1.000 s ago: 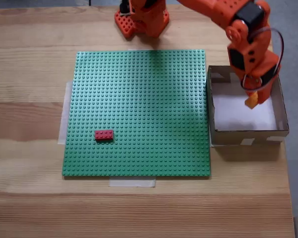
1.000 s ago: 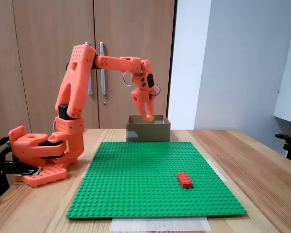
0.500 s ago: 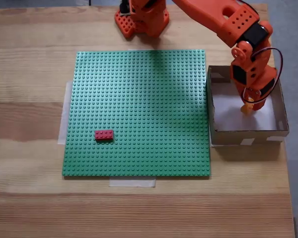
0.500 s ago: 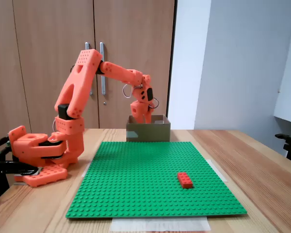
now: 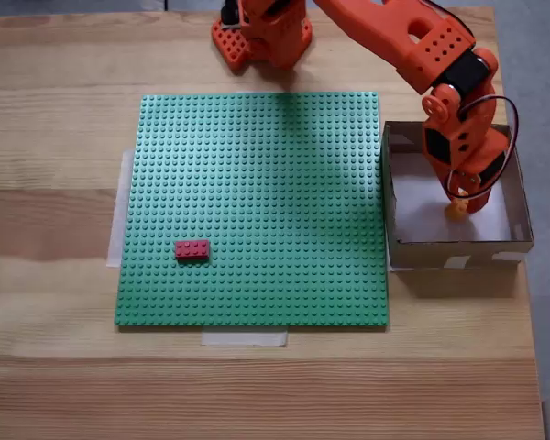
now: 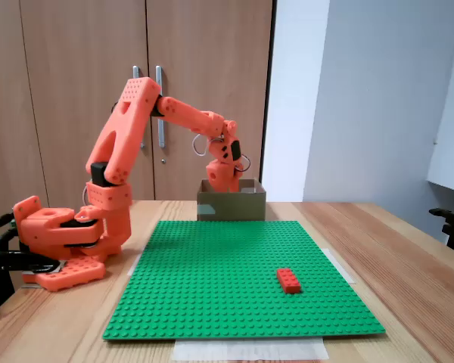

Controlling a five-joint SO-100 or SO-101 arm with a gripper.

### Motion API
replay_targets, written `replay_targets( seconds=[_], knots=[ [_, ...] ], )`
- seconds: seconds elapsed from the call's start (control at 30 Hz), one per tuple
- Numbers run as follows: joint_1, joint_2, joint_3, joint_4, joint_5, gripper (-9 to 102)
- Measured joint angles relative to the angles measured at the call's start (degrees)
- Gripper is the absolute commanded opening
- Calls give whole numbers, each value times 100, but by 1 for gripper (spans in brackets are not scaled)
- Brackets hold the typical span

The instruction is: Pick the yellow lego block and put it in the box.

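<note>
In the fixed view from above, the orange arm reaches from its base at the top edge of the wooden counter [image 5: 55,367] down into the box [image 5: 394,247], which sits just to the right of the green studded baseplate [image 5: 257,202]. The end effector [image 5: 460,203] is lowered inside the box, over its white bottom and nearer the right-hand wall than the left in this view. A small patch of the yellow lego block [image 5: 456,210] shows at the tip of the end effector, low over or on the white floor of the box; most of the block is hidden by the wrist above it. Whether the fingers are clamped on the block or parted from it cannot be told, since the arm's own body covers them. In the fixed view from the front, the arm arches from its base at the left across to the box [image 6: 231,206] at the far end of the baseplate [image 6: 234,280], and the end effector [image 6: 225,181] dips behind the box's front wall, so its tip is hidden there. A red brick [image 5: 192,248] lies flat on the baseplate, well apart from the box, towards the lower left in the view from above and towards the near right in the view from the front [image 6: 289,280]. Pale tape strips hold the baseplate's edges to the counter [image 6: 408,249].
</note>
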Motion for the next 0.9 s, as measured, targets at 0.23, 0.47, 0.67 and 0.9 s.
replay_targets(
  seconds=[0.23,0.47,0.67,0.9],
  knots=[
    [-18,0,0,70,-88,7],
    [26,0,-88,457,-26,16],
    [105,0,-422,554,-132,17],
    [176,694,-246,88,-519,11]
  ],
)
